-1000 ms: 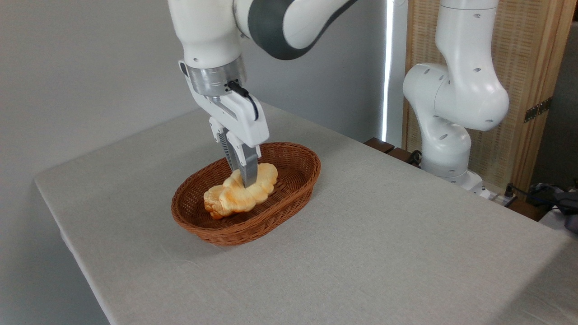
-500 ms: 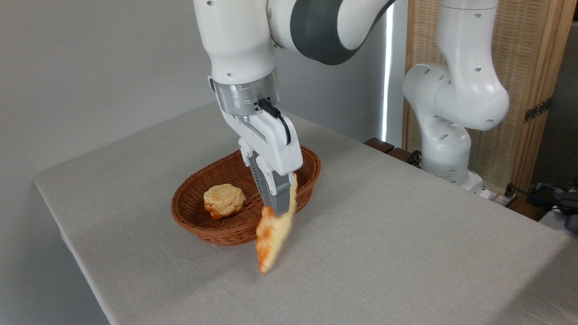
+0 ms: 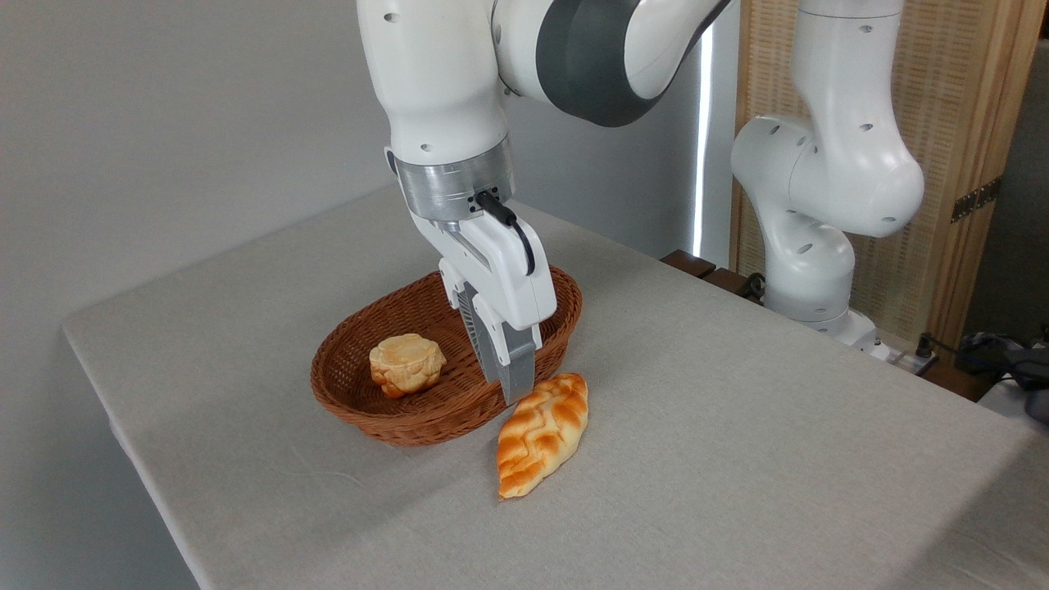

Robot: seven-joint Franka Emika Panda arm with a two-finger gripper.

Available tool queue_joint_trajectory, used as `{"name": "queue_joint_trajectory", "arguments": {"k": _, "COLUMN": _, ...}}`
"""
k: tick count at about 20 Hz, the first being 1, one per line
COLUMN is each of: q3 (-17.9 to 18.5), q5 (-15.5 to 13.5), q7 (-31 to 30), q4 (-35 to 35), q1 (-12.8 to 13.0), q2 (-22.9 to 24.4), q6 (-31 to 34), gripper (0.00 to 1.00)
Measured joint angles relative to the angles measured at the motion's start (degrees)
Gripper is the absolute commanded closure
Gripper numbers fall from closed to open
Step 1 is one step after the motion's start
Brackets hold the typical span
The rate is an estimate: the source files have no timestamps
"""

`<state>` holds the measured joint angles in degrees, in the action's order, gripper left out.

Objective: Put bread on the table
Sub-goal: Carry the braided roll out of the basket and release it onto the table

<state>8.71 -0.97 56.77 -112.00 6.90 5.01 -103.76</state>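
Bread (image 3: pixel 542 434), golden braided leaf-shaped loaf, flat on table (image 3: pixel 737 459); gripper (image 3: pixel 516 392) empty, aperture unclear

basket (image 3: pixel 393 414): brown oval wicker, lying at an angle, long axis running from near-left to far-right
bun (image 3: pixel 406 365): small, round, golden, sitting inside the basket toward its left end
screen (image 3: pixel 934 98): woven panel in a pale wooden frame, at the far right
cables (image 3: pixel 1004 356): dark, at the right edge
wall (image 3: pixel 164 123): plain grey
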Motion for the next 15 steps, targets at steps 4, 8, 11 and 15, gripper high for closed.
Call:
{"name": "queue_joint_trajectory", "arguments": {"k": 4, "q3": -0.5, "q5": 0.0, "q7": -0.9, "q4": 1.0, "q1": 0.2, "q2": 0.1, "q6": 0.0, "gripper": 0.0}}
{"name": "queue_joint_trajectory", "arguments": {"k": 8, "q3": -1.1, "q5": -0.5, "q7": -4.6, "q4": 2.9, "q1": 0.4, "q2": 0.1, "q6": 0.0, "gripper": 0.0}}
{"name": "queue_joint_trajectory", "arguments": {"k": 11, "q3": -1.2, "q5": -2.2, "q7": -8.1, "q4": 3.5, "q1": 0.4, "q2": 0.1, "q6": 0.0, "gripper": 0.0}}
{"name": "queue_joint_trajectory", "arguments": {"k": 15, "q3": -2.0, "q5": -2.5, "q7": -11.4, "q4": 3.6, "q1": 0.5, "q2": 0.0, "q6": 0.0, "gripper": 0.0}}
